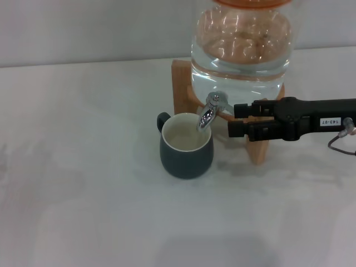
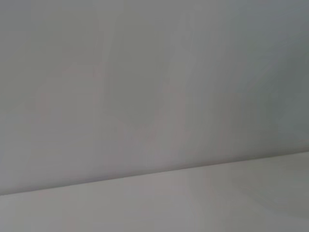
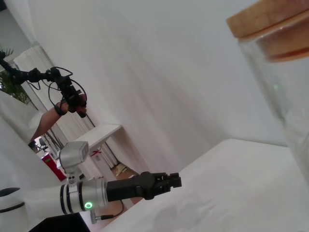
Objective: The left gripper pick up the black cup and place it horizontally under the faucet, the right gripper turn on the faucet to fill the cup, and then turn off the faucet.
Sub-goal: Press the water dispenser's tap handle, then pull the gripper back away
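The black cup point(image 1: 186, 157) stands upright on the white table, its handle to the left and its cream inside showing. The chrome faucet point(image 1: 207, 115) hangs over the cup's right rim, with its lever point(image 1: 218, 100) on top. My right gripper point(image 1: 235, 119) comes in level from the right, open, its two bar fingers point(image 1: 250, 109) stacked just right of the faucet lever and close to it. My left gripper point(image 3: 169, 182) shows only in the right wrist view, held off to the side above the table, far from the cup. The left wrist view shows only bare wall and table.
The glass water jar point(image 1: 242, 44) sits on a wooden stand point(image 1: 182, 89) behind the cup; its cork lid point(image 3: 270, 19) shows in the right wrist view. The white table point(image 1: 83, 194) stretches left and forward. A person holding a black jointed arm stands in the background.
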You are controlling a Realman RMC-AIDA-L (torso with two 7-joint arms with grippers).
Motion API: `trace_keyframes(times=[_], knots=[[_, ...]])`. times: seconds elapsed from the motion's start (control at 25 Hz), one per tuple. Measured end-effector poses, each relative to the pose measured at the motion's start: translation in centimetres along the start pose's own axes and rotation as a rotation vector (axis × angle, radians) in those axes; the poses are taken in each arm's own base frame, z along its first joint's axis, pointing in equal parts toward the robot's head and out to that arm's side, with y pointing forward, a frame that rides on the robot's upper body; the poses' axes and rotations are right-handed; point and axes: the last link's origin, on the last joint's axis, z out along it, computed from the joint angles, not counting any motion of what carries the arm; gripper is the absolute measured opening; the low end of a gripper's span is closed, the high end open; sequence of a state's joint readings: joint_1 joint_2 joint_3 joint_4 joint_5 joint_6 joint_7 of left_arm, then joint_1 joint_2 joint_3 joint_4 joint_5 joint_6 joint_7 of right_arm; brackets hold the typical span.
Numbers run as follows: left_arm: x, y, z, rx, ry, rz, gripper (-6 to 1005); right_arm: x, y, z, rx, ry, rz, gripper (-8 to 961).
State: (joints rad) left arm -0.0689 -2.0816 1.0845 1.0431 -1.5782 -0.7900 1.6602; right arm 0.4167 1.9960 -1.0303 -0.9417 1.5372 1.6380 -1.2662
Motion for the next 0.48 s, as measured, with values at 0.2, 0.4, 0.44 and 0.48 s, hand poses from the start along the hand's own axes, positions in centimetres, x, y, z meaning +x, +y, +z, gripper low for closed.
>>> trace_keyframes(times=[0.2, 0.4, 0.44, 0.48], knots=[[0.04, 0.02, 0.04, -0.001, 0.0, 0.001, 255, -0.03, -0.12, -0.2, 0.008, -0.001, 0.0, 844], [0.04, 0.02, 0.05, -0.001, 0.0, 0.001, 255, 0.05, -0.23, -0.25, 0.013, -0.002, 0.003, 843], [0.04, 0.02, 0.05, -0.001, 0.0, 0.001, 255, 0.05, -0.19, -0.27, 0.01, 0.0, 0.003, 843], [0.03, 0.02, 0.04, -0.001, 0.0, 0.001, 255, 0.07, 0.02, -0.28, -0.003, 0.004, 0.002, 843]])
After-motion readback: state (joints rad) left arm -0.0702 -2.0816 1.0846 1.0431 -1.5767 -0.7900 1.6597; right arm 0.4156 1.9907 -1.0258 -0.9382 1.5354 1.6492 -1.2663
